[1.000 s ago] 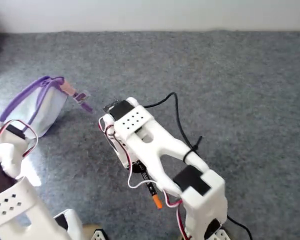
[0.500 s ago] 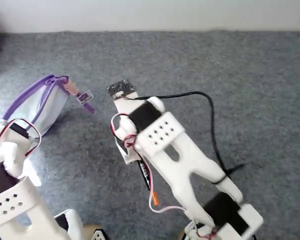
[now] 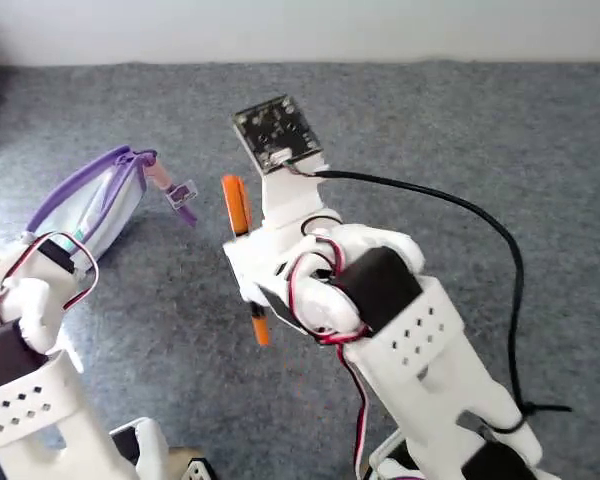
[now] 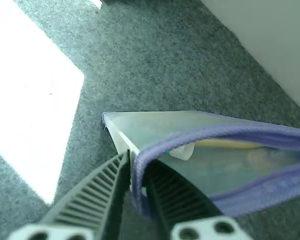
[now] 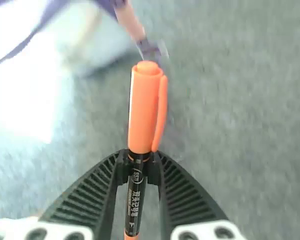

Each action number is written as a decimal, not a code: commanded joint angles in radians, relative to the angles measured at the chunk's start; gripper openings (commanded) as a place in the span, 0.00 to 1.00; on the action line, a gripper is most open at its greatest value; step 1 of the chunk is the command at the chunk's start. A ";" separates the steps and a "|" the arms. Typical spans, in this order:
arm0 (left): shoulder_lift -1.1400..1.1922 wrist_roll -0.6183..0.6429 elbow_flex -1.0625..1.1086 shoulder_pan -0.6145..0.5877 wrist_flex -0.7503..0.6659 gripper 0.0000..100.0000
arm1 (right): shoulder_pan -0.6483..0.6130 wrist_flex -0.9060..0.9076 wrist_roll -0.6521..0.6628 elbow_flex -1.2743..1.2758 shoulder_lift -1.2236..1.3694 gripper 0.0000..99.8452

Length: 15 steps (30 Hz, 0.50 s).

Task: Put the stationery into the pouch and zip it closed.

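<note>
- Desk (image 3: 500,130): grey carpet cover, pale wall along the top edge of the high view. A sunlit patch (image 4: 25,100) lies beside the pouch.
- Pouch (image 3: 85,205): clear with a purple zip, upper left of the high view, mouth open. Its zip pull (image 3: 180,193) juts toward centre. There may be something yellow inside, but the view is hazy.
- Pen (image 3: 238,205): orange cap, dark barrel, centre frame, near the pull and apart from the pouch.
- Right claw (image 5: 139,156): clamped on the pen's barrel, cap pointing at the pull. The arm reaches from lower right to centre.
- Left claw (image 4: 136,162): pinched on the pouch's zip edge. The arm is at lower left.
</note>
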 commanded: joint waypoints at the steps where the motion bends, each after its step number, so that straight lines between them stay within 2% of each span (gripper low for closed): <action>1: 0.012 0.009 -0.008 0.005 -0.021 0.01 | 0.005 -0.183 0.051 -0.015 -0.061 0.01; 8: 0.012 0.009 -0.001 0.005 -0.031 0.01 | -0.113 -0.591 0.204 -0.017 -0.030 0.01; 15: 0.012 0.009 -0.001 0.005 -0.035 0.01 | -0.202 -0.862 0.229 -0.017 0.091 0.01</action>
